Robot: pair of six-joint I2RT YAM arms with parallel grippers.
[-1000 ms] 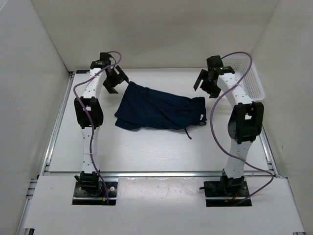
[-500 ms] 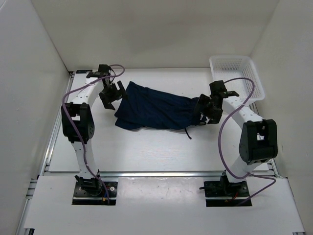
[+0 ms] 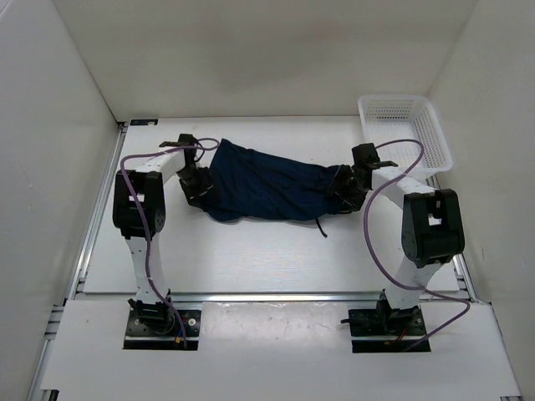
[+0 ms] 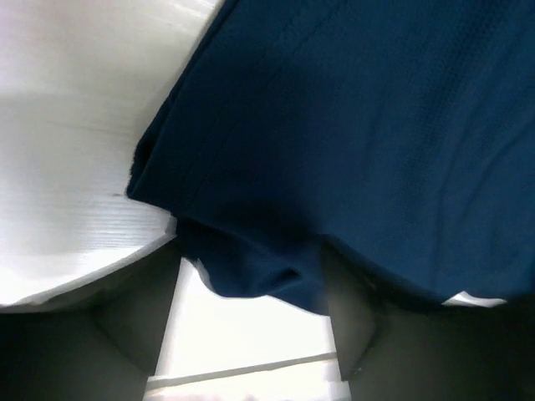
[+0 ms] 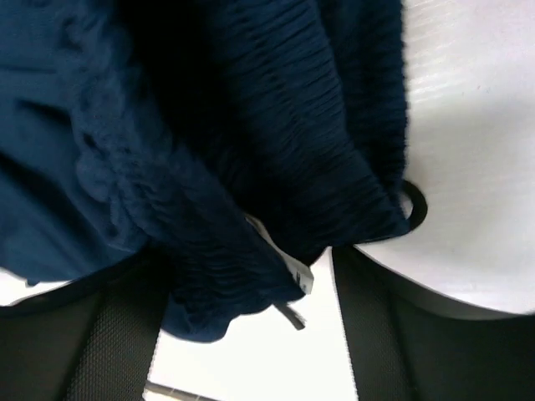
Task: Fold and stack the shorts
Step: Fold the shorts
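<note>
**At each end of the shorts [image 3: 267,188], fingers spread over cloth**

Between the fingers [image 4: 100,342] of the left gripper [image 4: 251,284], seen from its own wrist camera, a folded corner of navy hem hangs down. The fingers stand apart, and bare white table [image 3: 251,251] shows in the gap beneath the cloth. Whether either pad presses the fabric I cannot tell.

The right gripper [image 5: 247,280] has its fingers [image 5: 401,334] spread in the same way, one on each side of the gathered, ribbed waistband [image 5: 276,125]. A small pale label [image 5: 298,274] pokes out at the waistband's lower edge, right between the fingers. A loop of dark drawstring [image 5: 414,205] lies on the table just beside the cloth.

From above, both grippers are low at the table. The left one is at the left end of the garment and the right one is at the waistband end. Each arm reaches forward from its base at the near edge and bends inward toward the cloth.

The shorts lie spread across the middle of the table. They are rumpled and slightly slanted, with the left end a little farther back than the right. One tail of the drawstring trails toward the near side.

A white mesh basket [image 3: 405,125] sits in the far right corner, just beyond the right end of the shorts.
</note>
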